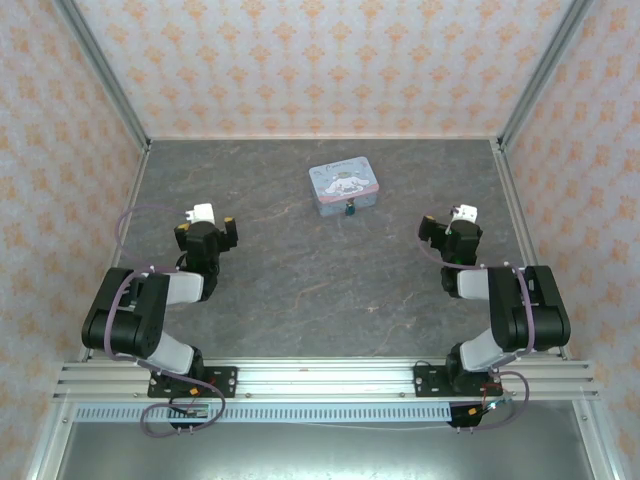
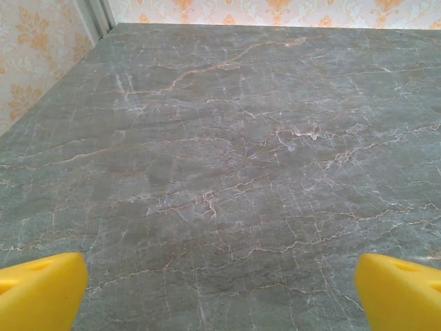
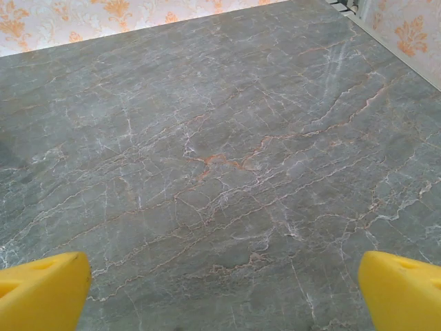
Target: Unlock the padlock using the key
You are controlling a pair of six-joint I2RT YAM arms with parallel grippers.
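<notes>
at the near edge of the tin [image 1: 344,182] the padlock [image 1: 350,209] sits, axis unclear.

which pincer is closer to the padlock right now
Right. The right pincer hangs off to the right of the padlock, across a shorter gap. The left pincer hangs farther away on the padlock's left. Both are open and neither touches it.

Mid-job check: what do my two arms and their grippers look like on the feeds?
Both arms are black with light grey link segments: left arm, right arm. Thin purplish cables loop along each. A white block tops each wrist. The left gripper and right gripper have bright yellow fingers.
</notes>
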